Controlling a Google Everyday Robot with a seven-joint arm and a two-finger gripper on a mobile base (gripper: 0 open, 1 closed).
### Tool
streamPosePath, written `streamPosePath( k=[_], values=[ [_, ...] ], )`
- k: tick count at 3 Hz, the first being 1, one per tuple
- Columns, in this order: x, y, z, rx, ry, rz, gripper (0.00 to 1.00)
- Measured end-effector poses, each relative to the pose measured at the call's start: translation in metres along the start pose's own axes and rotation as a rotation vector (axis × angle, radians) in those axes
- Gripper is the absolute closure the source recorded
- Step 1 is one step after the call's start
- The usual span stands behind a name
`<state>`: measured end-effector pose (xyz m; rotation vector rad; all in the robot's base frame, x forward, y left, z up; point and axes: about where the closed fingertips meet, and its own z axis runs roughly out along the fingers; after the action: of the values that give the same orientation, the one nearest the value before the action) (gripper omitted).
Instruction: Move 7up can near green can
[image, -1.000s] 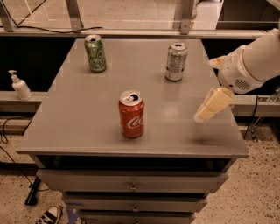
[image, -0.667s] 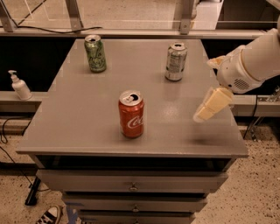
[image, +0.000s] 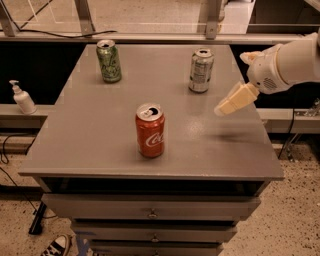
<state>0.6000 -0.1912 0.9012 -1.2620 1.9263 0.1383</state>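
Note:
The silver-grey 7up can (image: 201, 70) stands upright at the back right of the grey table (image: 100, 140). The green can (image: 109, 61), light green with a darker mottled pattern, stands upright at the back left. My gripper (image: 229, 105) hangs over the table's right side, to the right of the 7up can and a little nearer the front. It is apart from the can and holds nothing. The white arm (image: 287, 62) reaches in from the right edge.
A red cola can (image: 150, 130) stands upright in the middle front of the table. A white pump bottle (image: 22, 97) sits on a ledge to the left. Drawers (image: 150, 212) lie under the table top.
My gripper has moved away from the front edge, a little to the left, closer to the 7up can. The cans have not moved.

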Motion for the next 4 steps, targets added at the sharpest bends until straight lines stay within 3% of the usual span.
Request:
streamPosePath(
  k=[1,2,3,4],
  values=[
    [-0.003,-0.023,0.024,0.032,-0.087,0.085,0.00],
    [-0.007,-0.026,0.056,0.021,-0.161,0.178,0.00],
    [-0.020,-0.028,0.081,0.005,-0.217,0.225,0.00],
    [-0.034,-0.034,0.103,-0.006,-0.277,0.248,0.18]
  ],
)
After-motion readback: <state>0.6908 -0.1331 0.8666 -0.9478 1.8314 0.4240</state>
